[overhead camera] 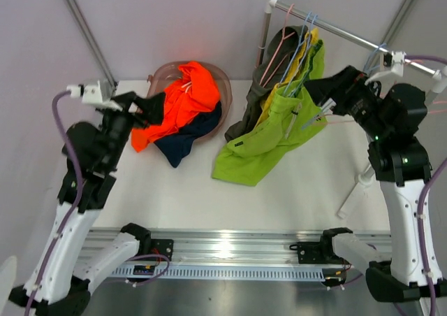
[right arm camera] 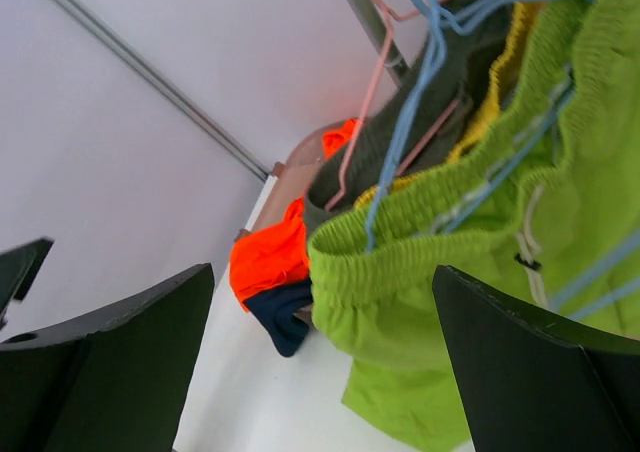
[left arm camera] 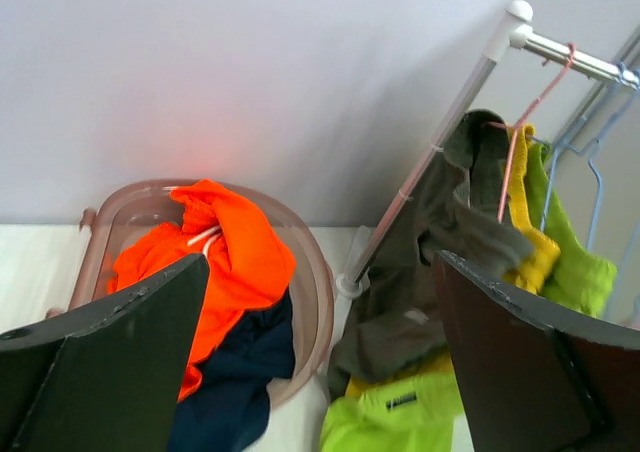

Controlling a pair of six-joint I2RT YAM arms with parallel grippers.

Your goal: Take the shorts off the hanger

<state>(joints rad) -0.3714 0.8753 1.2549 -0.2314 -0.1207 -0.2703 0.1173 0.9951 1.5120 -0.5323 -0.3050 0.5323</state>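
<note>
Surface: white tabletop [overhead camera: 181,197] with a pale grey backdrop behind it; I am watching from overhead and through both wrist cameras.
Landmark: metal clothes rail [overhead camera: 335,28] standing at the far right of the table; I place everything else against it.
Hangers: a pink hanger [right arm camera: 360,112] and blue hangers [right arm camera: 420,82] hook over the rail, bunched close together.
Olive-grey shorts [overhead camera: 269,68]: hanging from the rail, on the side nearest its upright post.
Yellow shorts [overhead camera: 297,64]: on the rail too, sandwiched between the olive-grey pair and the lime green pair.
Lime green shorts [overhead camera: 269,138]: hung on a blue hanger on the rail, its wire running along the waistband; the lower part spills onto the tabletop below and left of the rail.
Basin [overhead camera: 225,85]: translucent pinkish tub on the table, left of the rail and near the foot of its post.
Orange shorts [overhead camera: 185,99]: off the rail, heaped in the basin and draped over its near rim.
Navy shorts [overhead camera: 183,145]: off the rail, under the orange pair, trailing over the basin's near edge onto the table.
Left gripper [overhead camera: 143,110]: well left of the rail, just beside the orange pair; I see its fingers spread wide with nothing between them.
Right gripper [overhead camera: 318,99]: just under the rail, facing the lime green pair; released, fingers wide apart, nothing grasped. I cannot tell if it touches the fabric.
</note>
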